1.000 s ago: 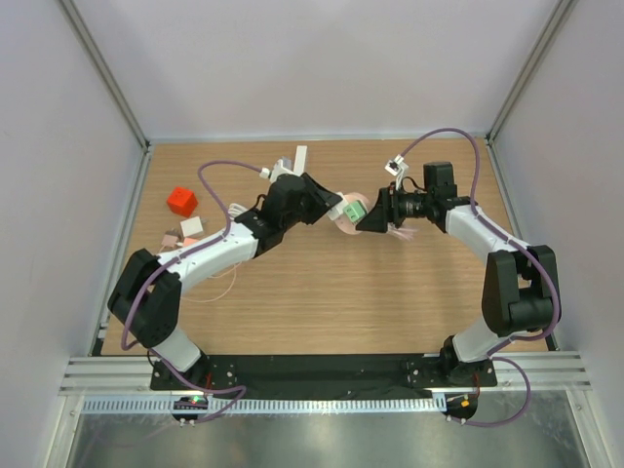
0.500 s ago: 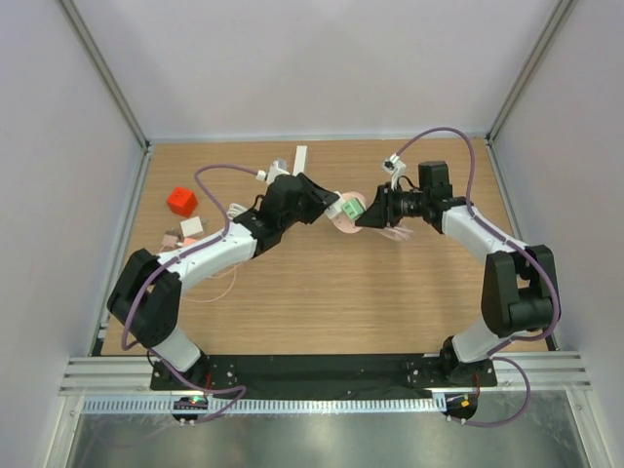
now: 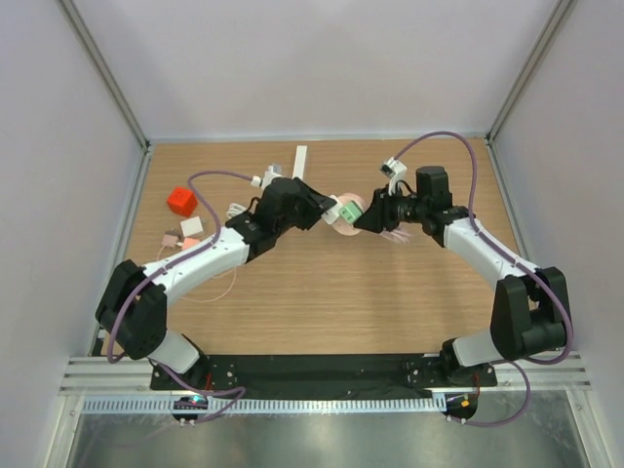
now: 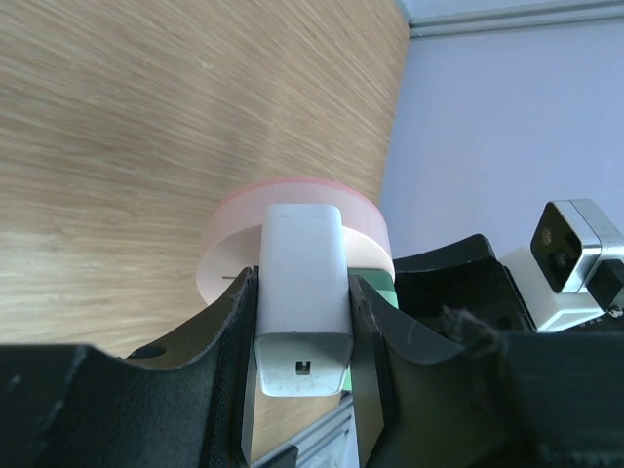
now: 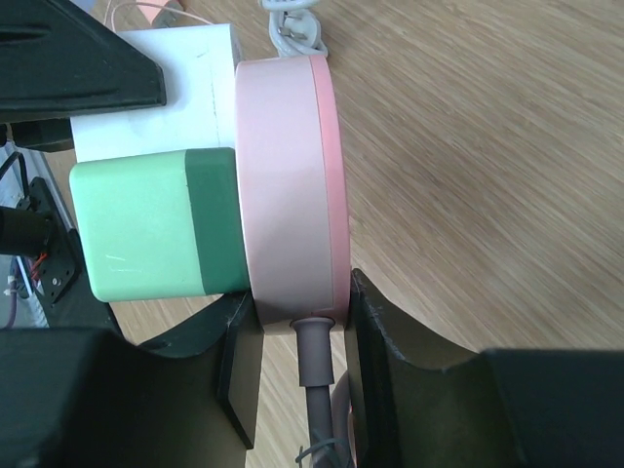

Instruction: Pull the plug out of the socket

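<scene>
Socket [image 5: 288,185]: pink, round, upper centre of the top view, between both arms.
White plug [image 4: 302,244]: seated in the socket face, not yet pulled off.
Green plug [image 5: 156,224]: seated in the same face, just beside the white plug.
Cord [image 5: 312,366]: grey, leaves the socket rim.
Left pincer [image 4: 303,292]: clenched on the white plug's sides.
Right pincer [image 5: 297,312]: clamped across the socket rim, astride the cord.
Desk [image 3: 292,292]: wood grain.
Red block [image 3: 181,201]: left of frame, well apart from the socket.
</scene>
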`<state>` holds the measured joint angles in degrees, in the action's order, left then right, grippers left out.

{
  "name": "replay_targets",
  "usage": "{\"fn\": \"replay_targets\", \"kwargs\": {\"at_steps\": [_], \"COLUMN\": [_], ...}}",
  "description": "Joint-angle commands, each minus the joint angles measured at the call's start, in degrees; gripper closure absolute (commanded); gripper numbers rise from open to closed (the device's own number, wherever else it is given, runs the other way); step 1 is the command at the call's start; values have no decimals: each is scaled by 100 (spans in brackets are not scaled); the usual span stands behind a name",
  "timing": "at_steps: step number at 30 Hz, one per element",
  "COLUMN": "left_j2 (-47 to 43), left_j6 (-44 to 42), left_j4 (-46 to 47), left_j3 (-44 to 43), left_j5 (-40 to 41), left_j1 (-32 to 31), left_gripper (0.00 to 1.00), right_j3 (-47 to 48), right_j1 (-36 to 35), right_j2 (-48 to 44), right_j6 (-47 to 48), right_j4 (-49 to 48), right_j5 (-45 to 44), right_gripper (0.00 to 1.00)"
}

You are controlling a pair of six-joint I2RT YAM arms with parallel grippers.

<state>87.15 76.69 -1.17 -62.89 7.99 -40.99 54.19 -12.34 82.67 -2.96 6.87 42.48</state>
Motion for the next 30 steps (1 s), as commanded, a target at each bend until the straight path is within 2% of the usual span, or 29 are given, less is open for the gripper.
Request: {"fn": "replay_targets", "kwargs": {"at_steps": [1,3,4,5,8,10,12,16,19,20,22,23,24,25,26,27,28,30], "left_j2": [-656,-647,-595,-533,-305,-296,-409,-743,-928,-937,-815,-788,-779,-796,-901,-954,-981,-972], "left_j6": [356,-20,-170,-250,-5,101,136,-399,-1101,-1660,-2234,-2498,-2640,-2702,-2729,-2433,-2221,-2079], "left_j4": [-279,53,621,975,1523,1384,1077,-896,-1865,-2104,-2727,-2792,-2740,-2296,-1830,-1286,-611,-463], "left_j3": [-390,-312,-259,-189,84,216,269,-230,-565,-871,-1110,-1102,-1007,-832,-604,-44,100,120], "left_j5": [-470,-1094,-1933,-2368,-3362,-3427,-3069,-1690,-486,-230,472,449,232,-119,-1488,-1998,-2351,-2653], "left_j1": [161,319,416,512,829,874,874,847,698,646,417,425,469,530,601,653,715,751], "left_gripper": [100,100,100,100,100,100,100,100,100,100,100,100,100,100,100,100,100,100], "right_j3": [-93,-85,-84,-93,-155,-172,-207,-216,-234,-243,-251,-251,-269,-269,-295,-304,-313,-339], "right_j1": [364,416,443,469,504,522,539,592,636,654,663,671,697,698,724,759,777,821], "right_j2": [-94,-59,-50,-50,-111,-181,-208,-199,-190,-182,-164,-173,-173,-181,-190,-208,-208,-208], "right_j6": [111,103,85,68,-3,6,-11,-38,-90,-108,-152,-161,-170,-196,-196,-213,-231,-275], "right_j4": [-362,-362,-362,-371,-450,-494,-529,-547,-573,-582,-608,-617,-626,-643,-652,-661,-661,-661], "right_j5": [-2068,-1964,-1911,-1840,-1831,-1909,-1919,-1954,-1963,-1963,-1945,-1954,-1963,-1971,-1972,-1928,-1910,-1858], "right_gripper": [99,99,99,99,99,99,99,99,99,99,99,99,99,99,99,99,99,99]}}
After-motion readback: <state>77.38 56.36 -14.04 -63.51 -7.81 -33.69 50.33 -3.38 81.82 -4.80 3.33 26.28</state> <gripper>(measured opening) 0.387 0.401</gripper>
